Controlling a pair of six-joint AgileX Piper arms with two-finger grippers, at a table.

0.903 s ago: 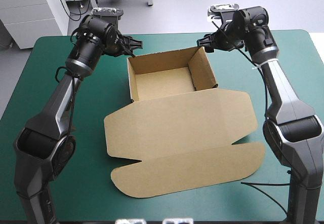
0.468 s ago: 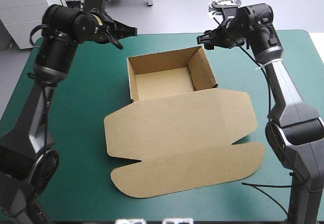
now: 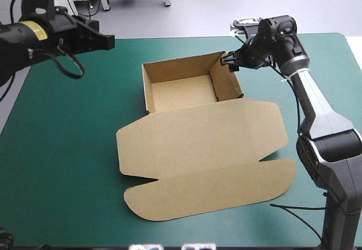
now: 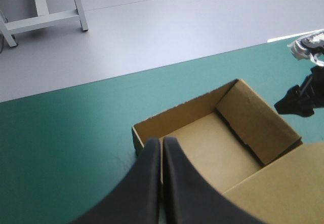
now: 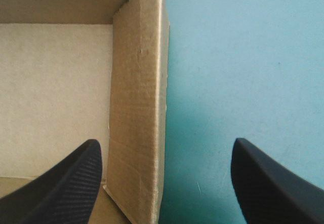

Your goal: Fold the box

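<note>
The left tool [image 3: 108,41] [image 4: 162,144] has its two black fingers pressed together in one pointed arch, holding nothing. It hangs in the air over the table's far left part and points right toward the box, well apart from it. The left arm [image 3: 31,30] behind it is raised and lies nearly level, coming in over the left edge.

The right tool [image 3: 227,59] [image 5: 166,144] [image 4: 296,102] has its fingers wide apart. It points left and down at the tray's far right corner. In the right wrist view the fingers stand either side of the right wall [image 3: 227,83] [image 5: 136,107], one over the tray's floor and the other over the teal-green cover outside. Whether either finger touches the board cannot be told. The right arm [image 3: 317,111] rises from the near right corner, runs along the right edge and bends at the wrist toward the box.

There are two arms, two tools and one box [image 3: 198,142] [image 4: 212,150]. The brown box sits at the middle of the table [image 3: 62,148] [image 4: 61,143] [image 5: 243,57]. Its far part is an open tray [image 3: 184,91], where three raised walls show: left, far and right. The lid [image 3: 198,134] lies flat on the near side of the tray. A second flat panel [image 3: 215,188] with rounded ends lies nearer still.
</note>
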